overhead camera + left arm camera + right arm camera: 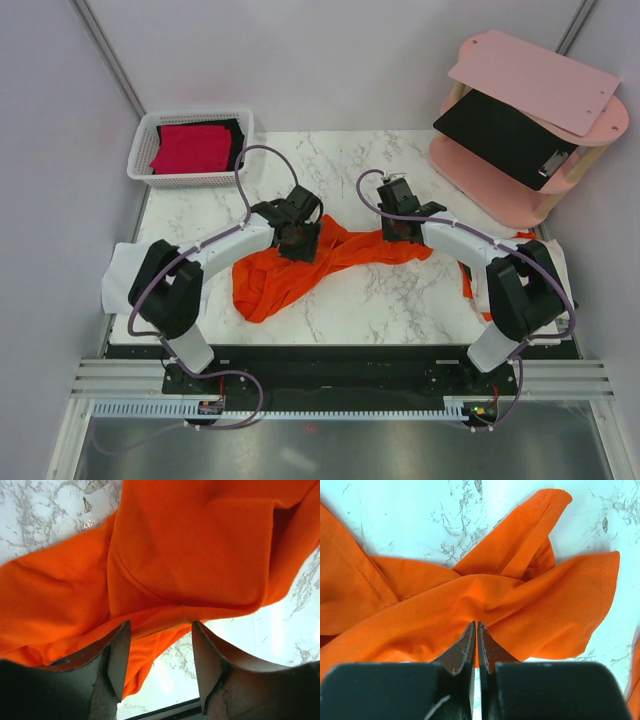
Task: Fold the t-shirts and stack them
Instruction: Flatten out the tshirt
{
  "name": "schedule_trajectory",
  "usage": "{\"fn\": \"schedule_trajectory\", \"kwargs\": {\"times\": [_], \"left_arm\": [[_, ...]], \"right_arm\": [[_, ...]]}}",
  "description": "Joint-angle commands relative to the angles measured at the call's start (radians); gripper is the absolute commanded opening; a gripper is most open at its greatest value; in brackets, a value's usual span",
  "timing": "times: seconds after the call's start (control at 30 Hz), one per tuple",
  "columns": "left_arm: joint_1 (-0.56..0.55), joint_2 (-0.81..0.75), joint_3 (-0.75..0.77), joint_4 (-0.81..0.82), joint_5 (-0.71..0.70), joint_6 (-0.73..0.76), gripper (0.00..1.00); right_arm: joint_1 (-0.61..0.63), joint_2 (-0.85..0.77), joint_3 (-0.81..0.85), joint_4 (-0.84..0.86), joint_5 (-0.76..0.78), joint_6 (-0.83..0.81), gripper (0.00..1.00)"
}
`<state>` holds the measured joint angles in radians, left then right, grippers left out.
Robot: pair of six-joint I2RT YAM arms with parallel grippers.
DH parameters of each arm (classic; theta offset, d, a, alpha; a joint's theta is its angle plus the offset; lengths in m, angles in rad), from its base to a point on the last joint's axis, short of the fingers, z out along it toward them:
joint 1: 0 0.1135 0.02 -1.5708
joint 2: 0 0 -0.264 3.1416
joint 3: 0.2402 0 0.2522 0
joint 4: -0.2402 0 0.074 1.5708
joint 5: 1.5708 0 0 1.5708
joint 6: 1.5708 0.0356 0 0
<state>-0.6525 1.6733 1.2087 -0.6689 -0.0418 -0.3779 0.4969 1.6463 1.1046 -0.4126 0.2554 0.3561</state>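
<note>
At the far left corner, a white plastic lattice basket (pixel 190 181) holds a folded crimson-red t-shirt (pixel 190 148), with a black t-shirt (pixel 236 130) tucked beside it against the basket's right wall. In front of it, on the white marble-patterned table (pixel 400 310), the left gripper (pixel 297 236) hangs over the upper left part of a bright orange cloth t-shirt (pixel 285 280). This shirt lies crumpled across the middle of the table, its wider mass spreading toward the near left and a twisted band running right. In the left wrist view the left gripper's (pixel 160 630) fingers (pixel 120 655) are spread apart, with a hemmed edge of the orange cloth (pixel 190 555) lying across the gap between their tips and not clamped. At the right end of that band is the right gripper (pixel 402 226). The right wrist view shows its (pixel 476 626) fingers (pixel 462 652) pressed together, with a fold of the orange shirt (pixel 485 595) pinched at their tips and a sleeve sticking up behind. A second patch of orange cloth (pixel 468 283) shows beneath the right arm; what garment it is cannot be told. At the far right, a pink round two-tier wooden shelf (pixel 500 195) carries a flat black clipboard (pixel 500 135).
</note>
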Motion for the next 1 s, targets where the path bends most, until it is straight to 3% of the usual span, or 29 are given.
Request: {"fn": "schedule_trajectory", "kwargs": {"times": [0.0, 0.1, 0.13, 0.17, 0.2, 0.7, 0.97], "left_arm": [[-0.007, 0.039, 0.032, 0.043, -0.001, 0.02, 0.49], [-0.007, 0.065, 0.052, 0.038, -0.033, 0.042, 0.29], [-0.007, 0.069, 0.067, 0.037, -0.052, 0.048, 0.14], [-0.007, 0.077, 0.075, 0.031, -0.062, 0.053, 0.06], [-0.006, 0.08, 0.086, 0.023, -0.084, 0.054, 0.02], [0.025, -0.085, 0.353, -0.171, -0.277, 0.122, 0.02], [0.022, -0.367, 0.249, -0.288, -0.126, 0.028, 0.02]], "right_arm": [[-0.004, -0.049, -0.005, 0.003, 0.005, 0.015, 0.1], [-0.004, -0.065, -0.009, 0.005, 0.007, 0.015, 0.09], [-0.004, -0.069, -0.011, 0.003, 0.01, 0.015, 0.1], [-0.004, -0.081, -0.011, 0.003, 0.011, 0.014, 0.1], [-0.004, -0.086, -0.012, 0.003, 0.012, 0.012, 0.1], [-0.011, -0.164, -0.049, 0.009, 0.031, 0.015, 0.1], [-0.012, -0.247, -0.086, 0.001, 0.028, 0.014, 0.11]]}}
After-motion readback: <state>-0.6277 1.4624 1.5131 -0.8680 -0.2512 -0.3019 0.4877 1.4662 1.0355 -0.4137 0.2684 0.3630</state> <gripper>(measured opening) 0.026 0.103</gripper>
